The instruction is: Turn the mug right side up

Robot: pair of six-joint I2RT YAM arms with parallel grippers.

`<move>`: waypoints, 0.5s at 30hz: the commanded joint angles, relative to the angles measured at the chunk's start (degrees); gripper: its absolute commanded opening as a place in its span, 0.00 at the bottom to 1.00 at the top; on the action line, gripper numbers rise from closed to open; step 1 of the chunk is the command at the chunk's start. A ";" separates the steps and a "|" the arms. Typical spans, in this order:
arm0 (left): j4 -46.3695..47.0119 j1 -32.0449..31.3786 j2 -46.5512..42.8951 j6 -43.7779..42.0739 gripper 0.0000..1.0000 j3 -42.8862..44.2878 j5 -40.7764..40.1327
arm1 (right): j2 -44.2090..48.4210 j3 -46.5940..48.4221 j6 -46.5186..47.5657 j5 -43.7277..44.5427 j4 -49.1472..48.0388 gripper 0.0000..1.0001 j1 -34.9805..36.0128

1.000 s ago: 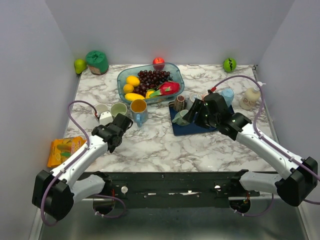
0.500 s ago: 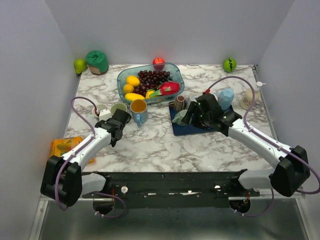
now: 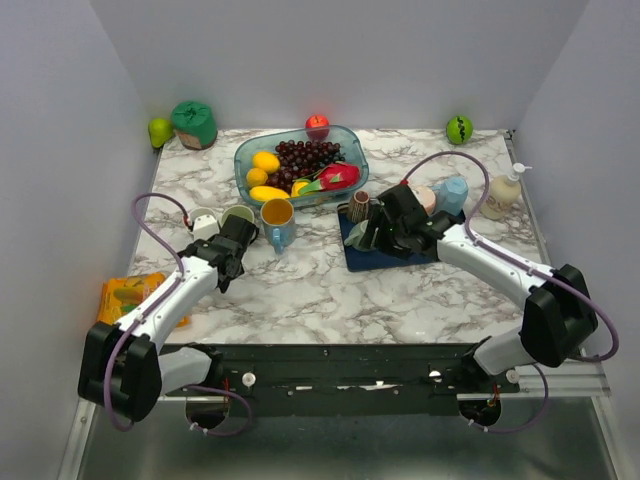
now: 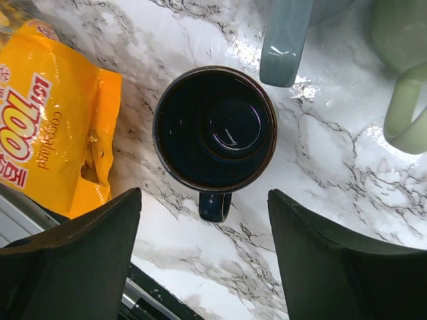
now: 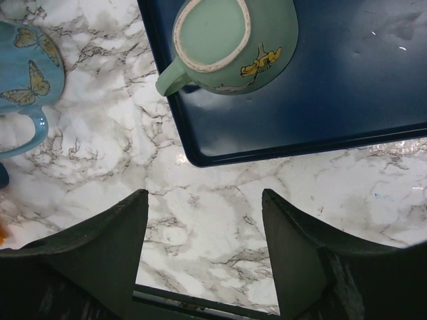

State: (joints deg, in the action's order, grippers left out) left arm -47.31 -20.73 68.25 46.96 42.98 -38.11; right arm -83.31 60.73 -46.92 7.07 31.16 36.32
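In the left wrist view a dark navy mug [image 4: 215, 128] stands upright on the marble, mouth up, its handle pointing toward my left gripper [image 4: 204, 193]. That gripper is open above it, one finger on each side and nothing between them. In the top view the left gripper [image 3: 232, 243] hides this mug. A mint green mug [image 5: 233, 33] sits bottom up on the navy tray [image 5: 320, 100]. My right gripper [image 5: 205, 193] hovers open over the marble just short of the tray's edge, at the tray's left end in the top view [image 3: 372, 232].
An orange snack bag [image 4: 53, 120] lies left of the dark mug; a grey-blue mug handle [image 4: 287, 40] and a pale green mug [image 4: 400, 67] stand just beyond it. A butterfly mug [image 5: 23, 80], fruit bowl [image 3: 300, 165], brown cup [image 3: 360, 205], light blue cup [image 3: 455, 190] and soap bottle [image 3: 503, 195] crowd the back.
My left gripper's jaws have gone from shut to wide open, leaving the dark mug standing. The right arm has come down toward the green mug.
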 commanded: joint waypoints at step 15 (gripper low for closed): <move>-7.18 0.25 -18.59 -2.48 0.99 15.37 5.67 | -12.83 15.27 -18.29 9.97 12.95 0.77 1.13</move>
State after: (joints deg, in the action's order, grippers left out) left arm -54.57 -20.73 51.22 46.83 55.37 -35.51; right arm -93.03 69.60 -57.43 12.25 38.74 36.82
